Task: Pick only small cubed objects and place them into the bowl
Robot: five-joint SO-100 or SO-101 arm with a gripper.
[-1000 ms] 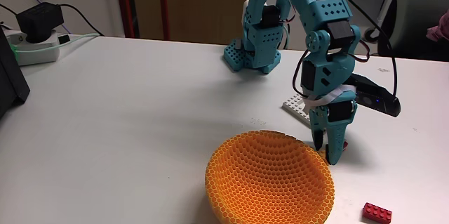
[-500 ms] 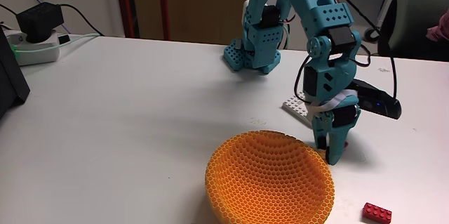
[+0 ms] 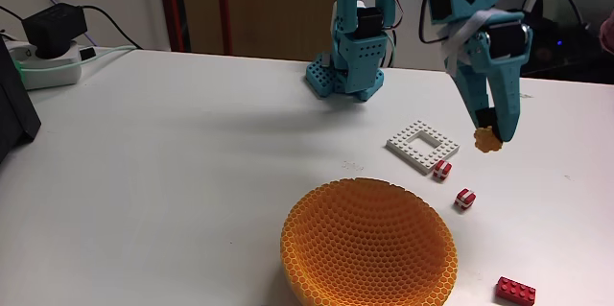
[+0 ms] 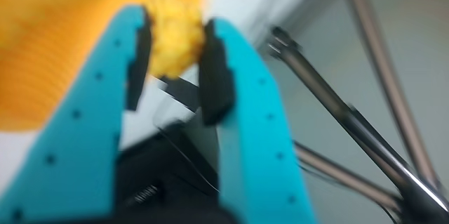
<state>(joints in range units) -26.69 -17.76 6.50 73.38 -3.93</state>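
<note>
Orange studded cube (image 3: 488, 139) is held clamped between the fingertips of the teal gripper (image 3: 490, 134), raised clear of the table at the right of centre in the fixed view. In the blurred wrist view the same cube (image 4: 172, 36) is seen near the top of the frame, pinched between the black pads (image 4: 212, 69) of the gripper (image 4: 172, 66), with the orange bowl (image 4: 56, 41) smeared across the upper left behind it. On the white table (image 3: 192, 153), two red-and-white striped cubes lie apart: one (image 3: 442, 169) just beside the lower right corner of the white square frame plate (image 3: 425, 142), the other (image 3: 464, 198) lower, near the bowl's far rim. The honeycomb-walled orange bowl (image 3: 368, 245) is set at bottom centre. A longer red brick (image 3: 516, 290) lies at the bottom right. A black adapter in a white power strip (image 3: 50, 42) is seen at upper left.
</note>
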